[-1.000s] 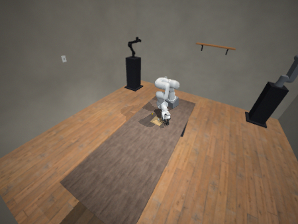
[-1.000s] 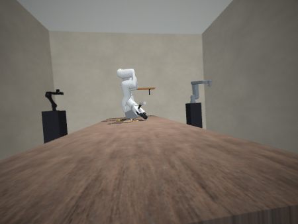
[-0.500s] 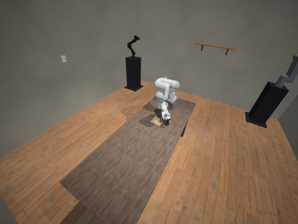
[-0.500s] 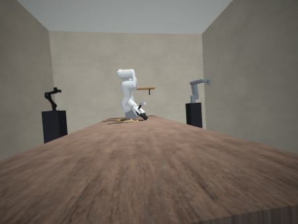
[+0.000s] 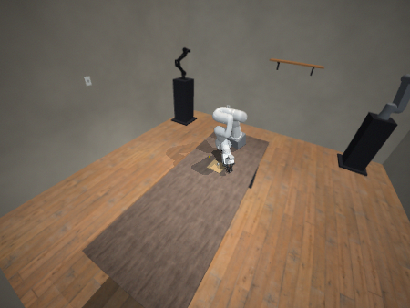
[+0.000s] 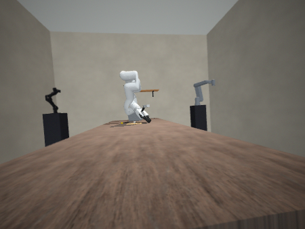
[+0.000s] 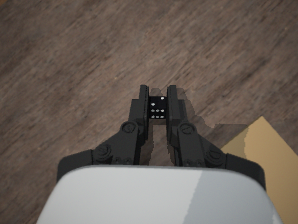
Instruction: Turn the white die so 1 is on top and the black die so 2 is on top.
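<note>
In the wrist view, the black die [image 7: 158,107] sits between the fingers of the tool [image 7: 157,97], which cover its two sides; its underside is out of sight, and which face counts as its top cannot be told. The mat [image 7: 270,155] [image 5: 215,167] [image 6: 134,123] runs off the right edge of that view and partly behind the pale housing [image 7: 150,197] at the bottom. From the top view, the yellow die [image 5: 210,157] [image 6: 122,122] is a speck, its pips too small to read, as in the exterior view. The white die [image 5: 218,164] [image 6: 134,122] is too blurred to read. The desk [image 5: 159,219] [image 6: 152,169] [image 7: 75,65] is cut off by the bottom edge in the top view. At the right edge there, the grey arm [image 5: 400,97] is cropped.
</note>
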